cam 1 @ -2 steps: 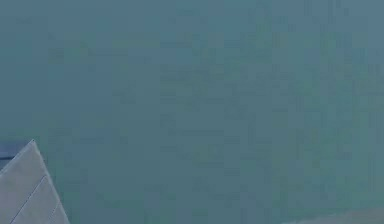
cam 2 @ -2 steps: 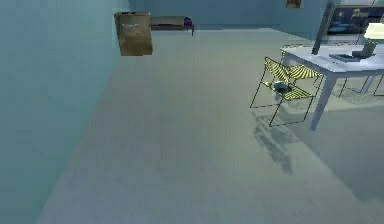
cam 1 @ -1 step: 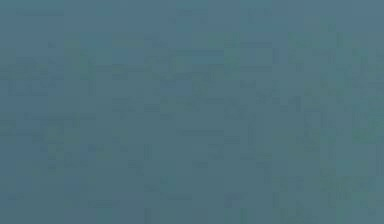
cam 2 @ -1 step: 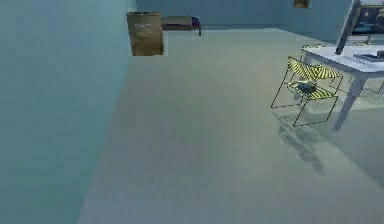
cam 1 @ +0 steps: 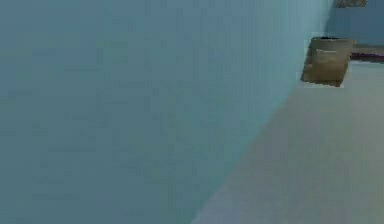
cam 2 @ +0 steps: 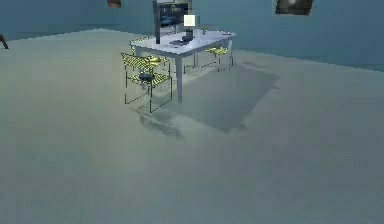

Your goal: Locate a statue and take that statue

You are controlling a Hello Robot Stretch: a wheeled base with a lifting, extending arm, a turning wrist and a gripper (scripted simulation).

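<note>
Jaws: state not determinable at this entry; I log it as cannot tell.

Forward view.
- Teal wall takes up the left and centre. Pale floor runs along its foot.
- A brown, square-faced thing with a dark top edge sits against the teal wall, far along it. It is too blurred for me to name.
- Just past it, on the side away from the teal wall, there is a thin dark band. Unidentified.

Arm side view.
- A far wall of the same teal closes off the room. Two framed pictures hang high on it, one darker and one reddish.
- A pale table stands on the open floor near the far wall, apart from it.
- On the table, at the end nearest the far wall, is a dark upright panel. A small bright white-green thing is just beside it. A flat dark thing lies farther from the far wall.
- One wire-framed chair with a yellow-green striped seat stands at the table's side away from the far wall. Another chair is tucked in on the side toward it.

Target statue: I cannot tell where it is. The small things on the table are blobs, and I cannot say whether any of them is it, so I record no shape or colour for it.
</note>
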